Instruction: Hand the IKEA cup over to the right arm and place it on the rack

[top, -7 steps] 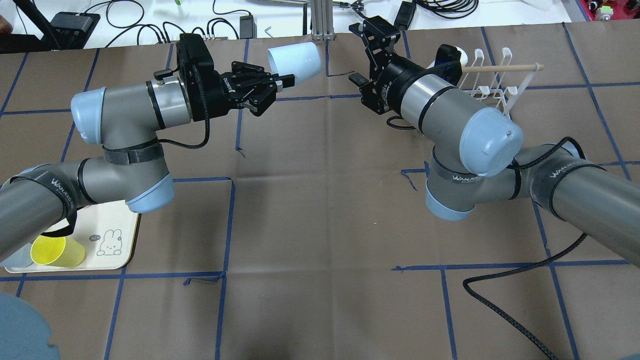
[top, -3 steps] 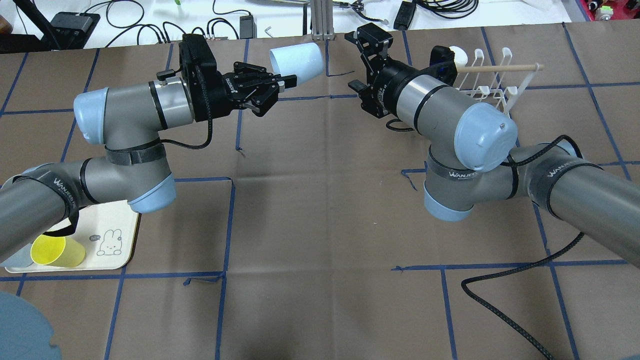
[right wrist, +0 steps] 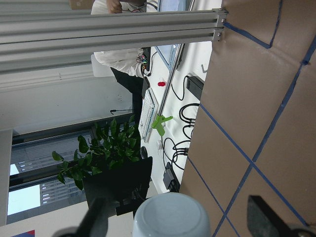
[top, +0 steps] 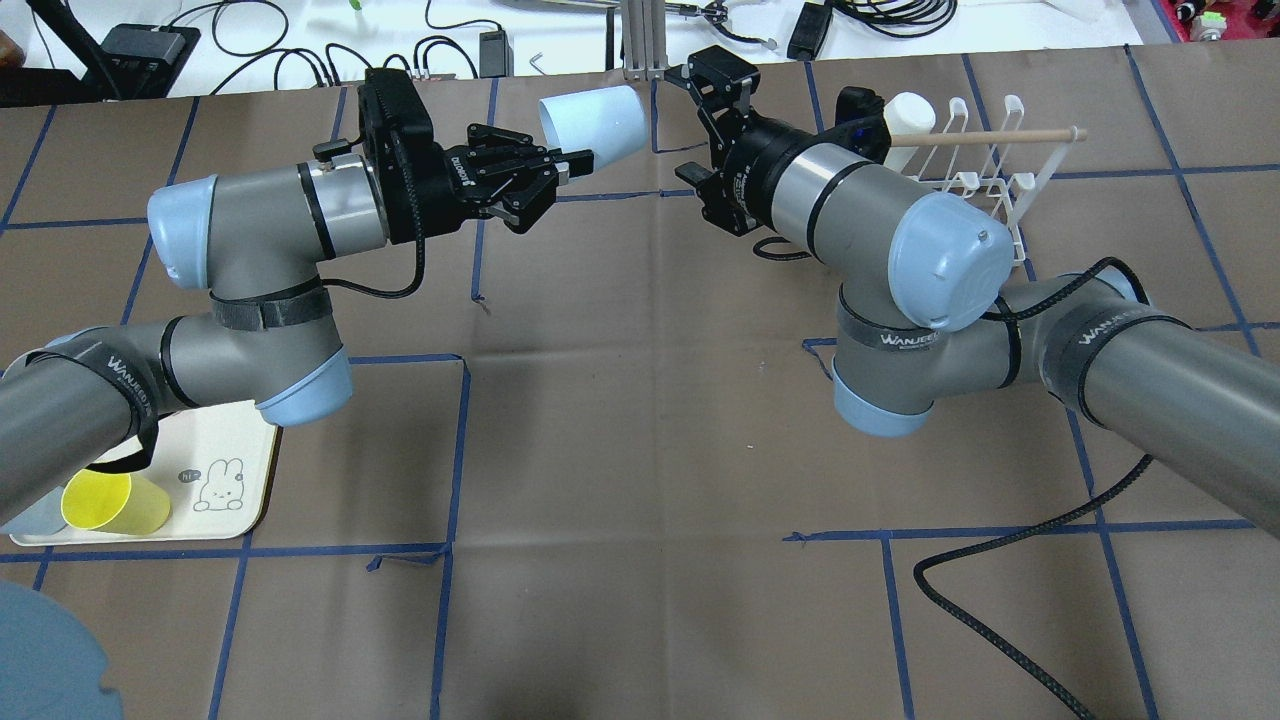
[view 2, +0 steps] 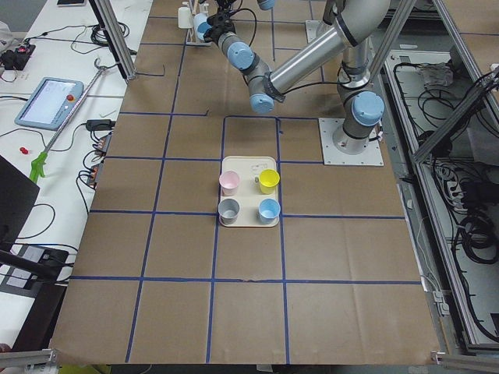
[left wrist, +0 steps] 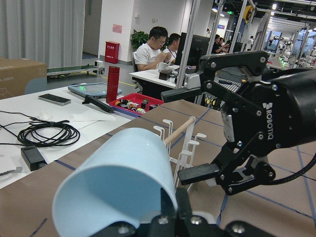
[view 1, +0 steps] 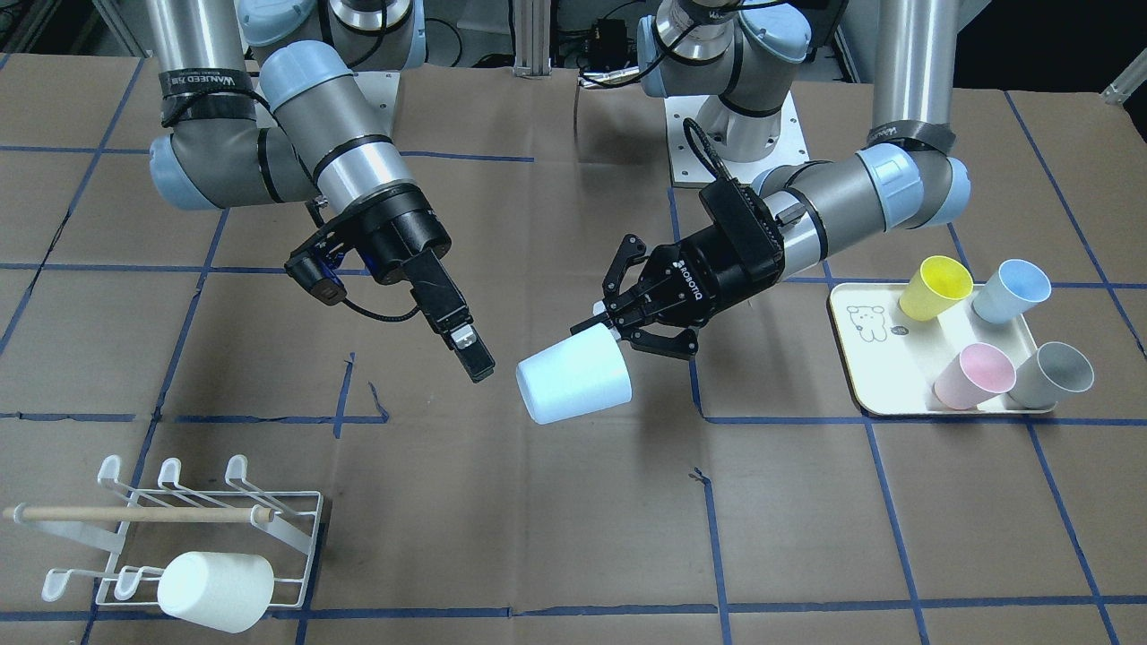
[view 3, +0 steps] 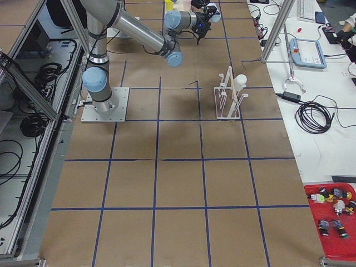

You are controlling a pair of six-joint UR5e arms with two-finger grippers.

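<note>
My left gripper point(top: 570, 162) is shut on the rim of the pale blue IKEA cup point(top: 592, 120) and holds it on its side above the table. It also shows in the front view point(view 1: 573, 385) and the left wrist view point(left wrist: 118, 182). My right gripper point(top: 692, 125) is open and empty, just right of the cup's base, apart from it. In the right wrist view the cup's base point(right wrist: 170, 215) lies between its two fingers point(right wrist: 269, 219). The white wire rack point(top: 985, 165) stands behind the right arm, with a white cup point(view 1: 215, 591) on it.
A cream tray point(view 1: 860, 358) holds yellow point(view 1: 935, 287), blue, pink and grey cups under the left arm. A black cable point(top: 1000, 560) hangs from the right arm at the front right. Cables and boxes lie beyond the table's far edge.
My right arm has swung left, bringing its open gripper closer to the cup's base. The left arm and the cup have hardly moved.
</note>
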